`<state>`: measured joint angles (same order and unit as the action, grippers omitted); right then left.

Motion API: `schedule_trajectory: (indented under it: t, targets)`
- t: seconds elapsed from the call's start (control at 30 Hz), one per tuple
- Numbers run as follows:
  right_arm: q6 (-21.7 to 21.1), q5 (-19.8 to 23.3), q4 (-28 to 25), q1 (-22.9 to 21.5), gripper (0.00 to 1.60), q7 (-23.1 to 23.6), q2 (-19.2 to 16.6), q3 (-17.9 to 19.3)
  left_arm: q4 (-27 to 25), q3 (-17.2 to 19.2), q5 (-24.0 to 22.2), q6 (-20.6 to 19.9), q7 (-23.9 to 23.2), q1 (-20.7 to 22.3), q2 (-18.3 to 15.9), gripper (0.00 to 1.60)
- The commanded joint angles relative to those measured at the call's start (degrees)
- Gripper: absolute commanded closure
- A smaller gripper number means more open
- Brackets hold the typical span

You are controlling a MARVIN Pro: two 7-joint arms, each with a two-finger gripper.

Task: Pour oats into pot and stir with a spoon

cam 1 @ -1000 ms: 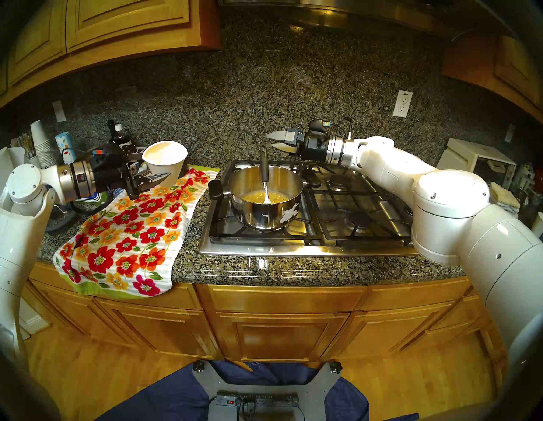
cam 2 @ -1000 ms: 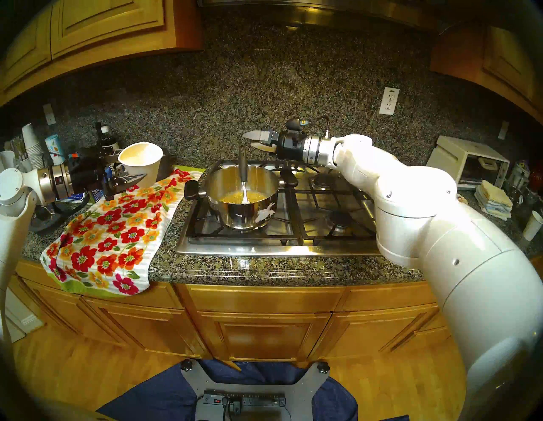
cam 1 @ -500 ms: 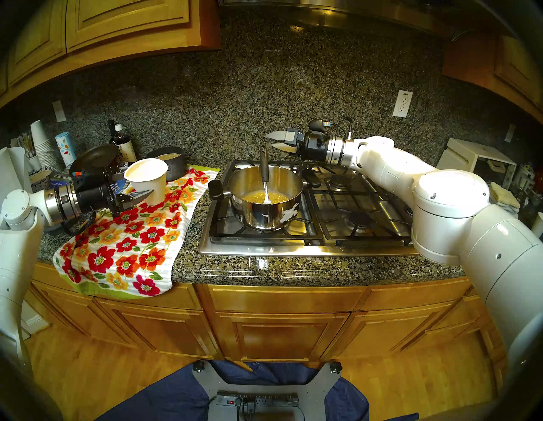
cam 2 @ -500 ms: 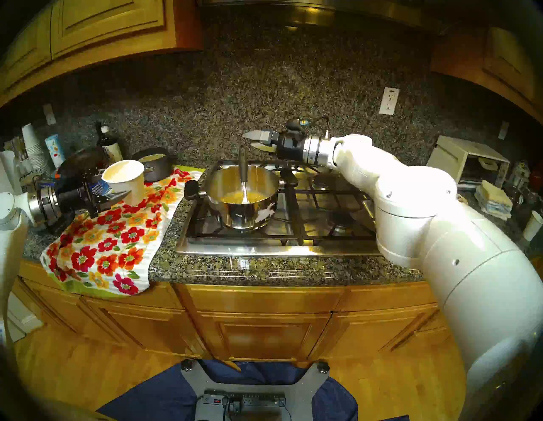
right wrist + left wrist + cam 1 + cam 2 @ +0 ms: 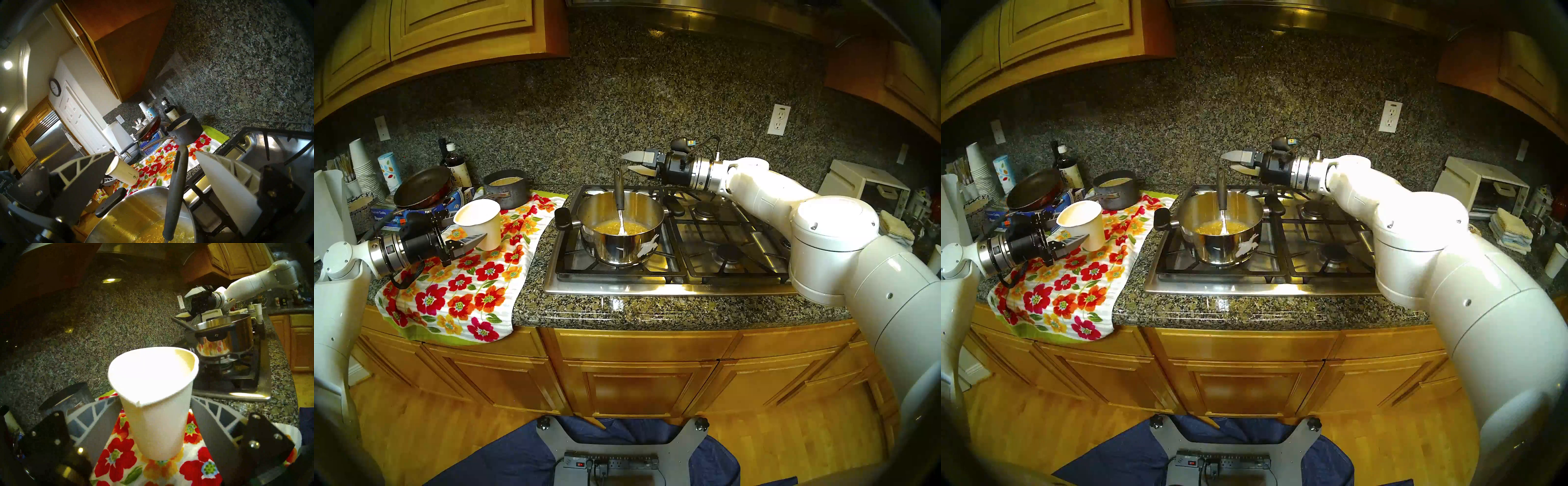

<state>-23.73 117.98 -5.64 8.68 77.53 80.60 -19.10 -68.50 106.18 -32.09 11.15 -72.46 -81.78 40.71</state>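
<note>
Head-camera views show that the paper cup (image 5: 479, 224), gripped by the left gripper (image 5: 476, 234), has been lowered to the floral towel (image 5: 460, 278) at the steel pot's (image 5: 621, 230) nine o'clock, oats (image 5: 612, 228) inside, so stirring remains for the spread, empty right gripper (image 5: 628, 163) beside the spoon (image 5: 619, 193).

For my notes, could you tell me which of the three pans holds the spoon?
The shiny steel pot on the stove; the spoon stands in it.

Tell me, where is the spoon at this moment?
In the head views the spoon stands in the pot on the front-left burner of the stove, bowl down in the oats, its black handle just below the open right gripper.
</note>
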Motion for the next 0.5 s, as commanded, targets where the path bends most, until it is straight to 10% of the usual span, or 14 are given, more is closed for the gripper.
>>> schedule_trajectory:
  t: [0.0,0.47]
  targets:
    - [0.02,0.47,-0.09,-2.34,0.0,0.16,-0.07,0.59,2.92,-0.41,-1.88,1.09,-1.39,5.2,0.16,0.29]
    - [0.03,0.46,-0.09,-2.34,0.0,0.17,-0.07,0.6,10.95,-4.01,-1.01,0.83,-3.97,10.63,1.13,0.27]
